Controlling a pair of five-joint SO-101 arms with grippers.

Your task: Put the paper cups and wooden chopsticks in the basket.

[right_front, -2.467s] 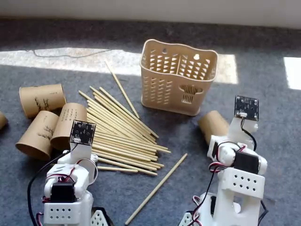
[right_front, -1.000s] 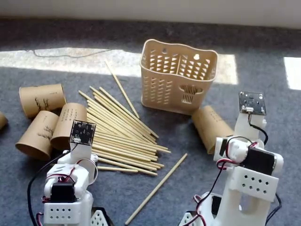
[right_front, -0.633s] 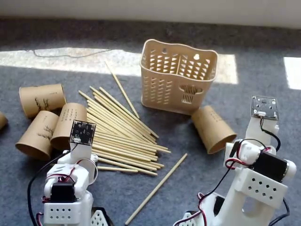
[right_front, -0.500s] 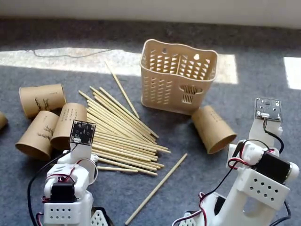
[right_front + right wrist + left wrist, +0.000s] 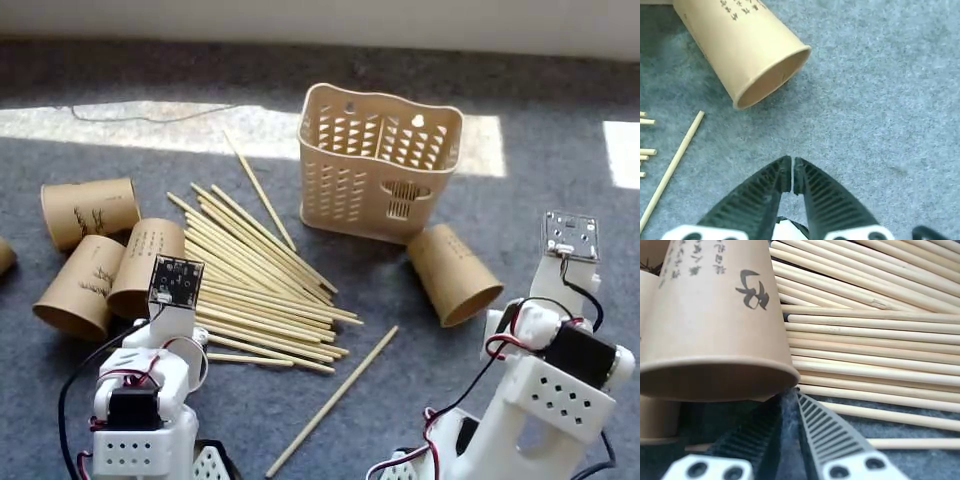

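While both pincers sit pressed together and hold nothing, the haul lies uncollected on the grey carpet [image 5: 250, 430]; one empty basket [image 5: 350, 190] stands upright at centre; four paper cups lie on their sides, namely the lone cup [image 5: 455, 272] at five o'clock of the basket, touching its base, and the far cup [image 5: 88, 212], outer cup [image 5: 78, 287] and inner cup [image 5: 147, 265] clustered at nine o'clock; a sliver of a fifth cup [image 5: 4, 256] shows beyond them; the chopstick pile [image 5: 260, 290], too dense to count, fans between cluster and basket; one stray chopstick [image 5: 332, 400] lies apart at six o'clock; the left gripper [image 5: 792, 395] rests just beside the inner cup's rim; the right gripper [image 5: 791, 175] hovers near the lone cup's mouth; sunlit patches [image 5: 130, 130] cross the carpet below a pale wall [image 5: 300, 15]; dark printed characters mark the cups.
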